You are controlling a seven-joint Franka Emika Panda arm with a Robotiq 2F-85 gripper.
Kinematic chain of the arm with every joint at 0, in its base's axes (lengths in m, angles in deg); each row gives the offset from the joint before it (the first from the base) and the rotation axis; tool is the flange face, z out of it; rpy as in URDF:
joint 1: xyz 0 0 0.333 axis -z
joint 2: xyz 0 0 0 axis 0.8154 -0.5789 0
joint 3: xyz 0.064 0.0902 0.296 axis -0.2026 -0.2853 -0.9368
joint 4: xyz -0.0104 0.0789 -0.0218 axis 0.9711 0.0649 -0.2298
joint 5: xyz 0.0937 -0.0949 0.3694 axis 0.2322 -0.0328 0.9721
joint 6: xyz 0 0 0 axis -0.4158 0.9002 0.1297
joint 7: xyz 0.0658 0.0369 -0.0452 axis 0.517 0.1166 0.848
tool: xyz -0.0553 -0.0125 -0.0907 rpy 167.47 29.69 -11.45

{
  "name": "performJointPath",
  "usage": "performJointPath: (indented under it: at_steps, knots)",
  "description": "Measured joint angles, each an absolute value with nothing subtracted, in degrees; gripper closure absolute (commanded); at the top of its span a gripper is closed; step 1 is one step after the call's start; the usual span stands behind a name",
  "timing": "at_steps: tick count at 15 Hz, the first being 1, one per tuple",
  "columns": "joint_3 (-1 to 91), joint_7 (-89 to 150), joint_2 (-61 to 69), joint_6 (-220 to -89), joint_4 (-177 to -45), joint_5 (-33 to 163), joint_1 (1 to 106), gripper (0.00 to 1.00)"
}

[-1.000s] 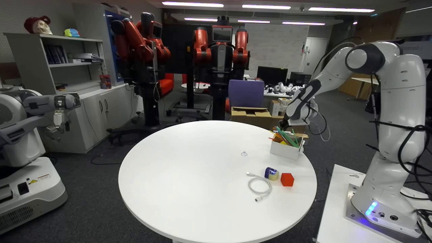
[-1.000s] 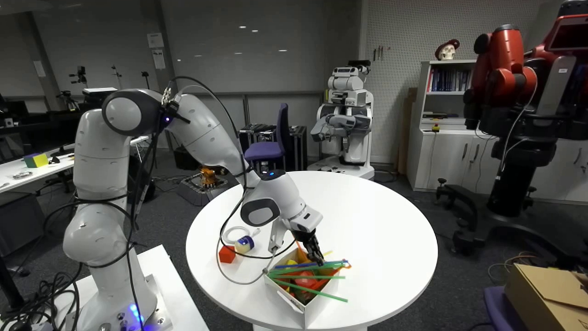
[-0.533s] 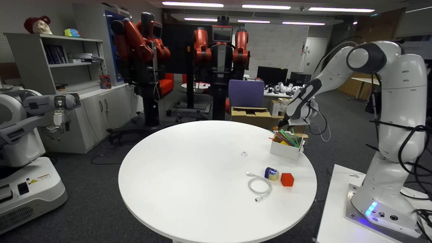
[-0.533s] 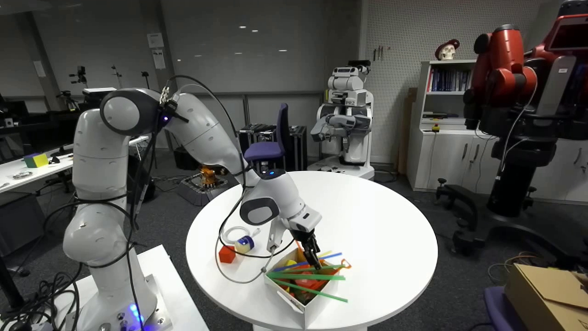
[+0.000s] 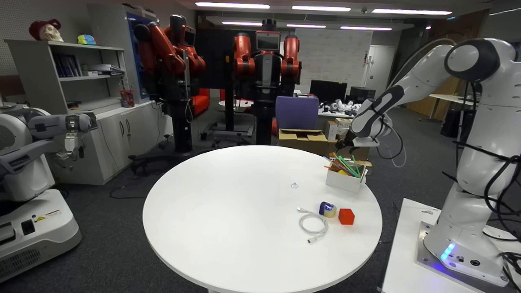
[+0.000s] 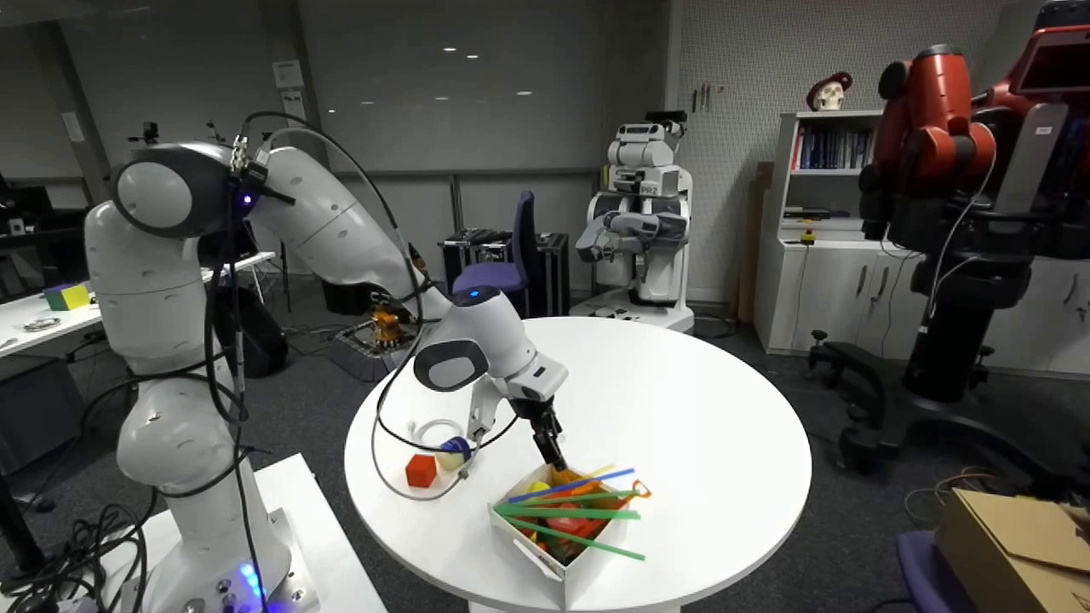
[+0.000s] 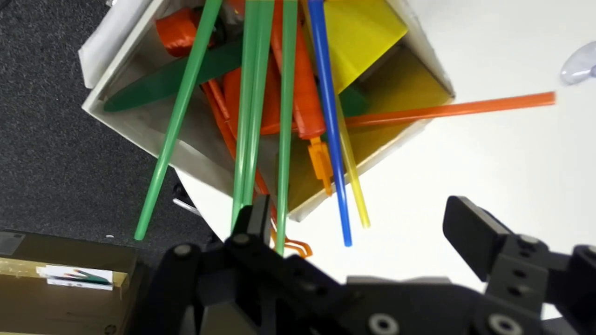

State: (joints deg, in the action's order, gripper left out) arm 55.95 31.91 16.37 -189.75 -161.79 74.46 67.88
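My gripper stands wide open in the wrist view, with nothing between its fingers. In both exterior views it hangs just above the edge of a white box. Several green straws, a blue straw, a yellow straw and an orange straw stick out over the box's rim. Inside lie a yellow piece, an orange-red tube and a dark green flat piece. One finger shows against the white tabletop; the opposite one overlaps the green straws' ends, contact unclear.
The box stands near the edge of a round white table. On it also lie a red cube, a blue-and-cream jar, a coiled white cable and a small clear suction cup. A cardboard box stands beyond the table.
My jaws have opened. The blue straw, earlier at the fingertips, now lies across the box apart from them. The arm has risen and drawn back toward its base.
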Motion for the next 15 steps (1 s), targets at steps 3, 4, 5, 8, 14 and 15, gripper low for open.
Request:
performJointPath:
  at_steps: [3, 4, 5, 8, 14, 15]
  knots:
    - [54.20, 33.59, 21.83, -189.61, -166.98, 71.33, 66.94, 0.00]
    - [53.57, 33.45, 23.20, -189.44, -168.68, 69.10, 66.49, 0.00]
    - [52.74, 33.06, 24.28, -189.16, -170.36, 66.17, 66.18, 0.00]
    - [49.12, 31.51, 26.23, -187.95, -174.85, 57.54, 65.64, 0.00]
    - [42.42, 34.27, 27.11, -183.91, -177.18, 57.52, 58.06, 0.00]
    - [41.54, 34.26, 26.93, -182.89, -176.83, 58.17, 56.79, 0.00]
